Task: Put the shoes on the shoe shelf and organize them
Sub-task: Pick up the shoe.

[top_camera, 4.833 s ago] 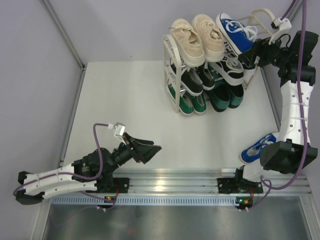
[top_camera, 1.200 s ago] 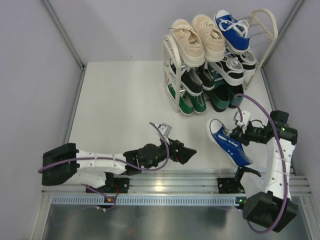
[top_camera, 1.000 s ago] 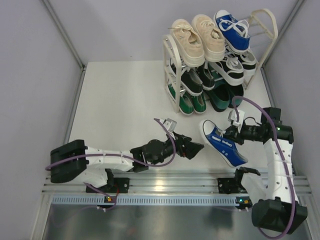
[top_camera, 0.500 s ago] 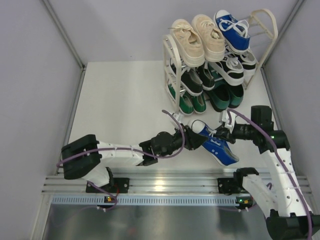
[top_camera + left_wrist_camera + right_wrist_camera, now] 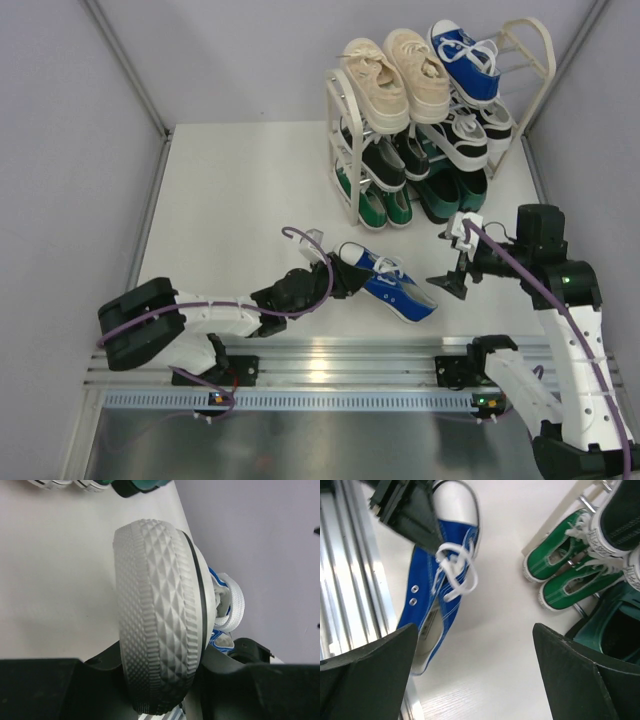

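The shoe shelf (image 5: 333, 110) at the far right of the table (image 5: 230, 190) carries cream sneakers (image 5: 390, 72) and one blue sneaker (image 5: 465, 55) on top. Black canvas sneakers (image 5: 385, 162) and striped sneakers (image 5: 462, 138) sit on the middle tier, with green canvas sneakers (image 5: 375, 207) and dark green loafers (image 5: 450, 195) at the bottom. The second blue sneaker (image 5: 392, 290) is off the shelf, near the front rail (image 5: 330, 365), its toe clamped between the left fingers (image 5: 45, 690). The right fingers (image 5: 365, 680) are spread wide, holding nothing, near its heel.
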Motion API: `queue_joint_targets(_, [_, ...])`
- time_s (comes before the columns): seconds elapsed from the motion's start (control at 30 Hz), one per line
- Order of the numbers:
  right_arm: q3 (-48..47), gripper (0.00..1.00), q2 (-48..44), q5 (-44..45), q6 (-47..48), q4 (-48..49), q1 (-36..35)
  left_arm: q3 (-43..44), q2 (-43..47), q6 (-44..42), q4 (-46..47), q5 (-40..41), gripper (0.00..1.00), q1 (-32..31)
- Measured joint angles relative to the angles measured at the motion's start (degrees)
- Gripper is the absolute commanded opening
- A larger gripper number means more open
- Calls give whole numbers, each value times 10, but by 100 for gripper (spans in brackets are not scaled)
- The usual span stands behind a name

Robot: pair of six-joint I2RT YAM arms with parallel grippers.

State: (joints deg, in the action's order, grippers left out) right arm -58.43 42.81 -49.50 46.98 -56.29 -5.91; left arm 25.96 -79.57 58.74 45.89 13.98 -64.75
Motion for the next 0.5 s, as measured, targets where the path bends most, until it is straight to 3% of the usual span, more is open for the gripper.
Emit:
queue_joint_targets(0.3, [59,93,-7,-68,183,-169,0,-42,87,32,10,44,0,12])
queue_joint_targets(0.5, [78,92,-15,-73,160,-131,-4,-59,103,57,27,54,0,12])
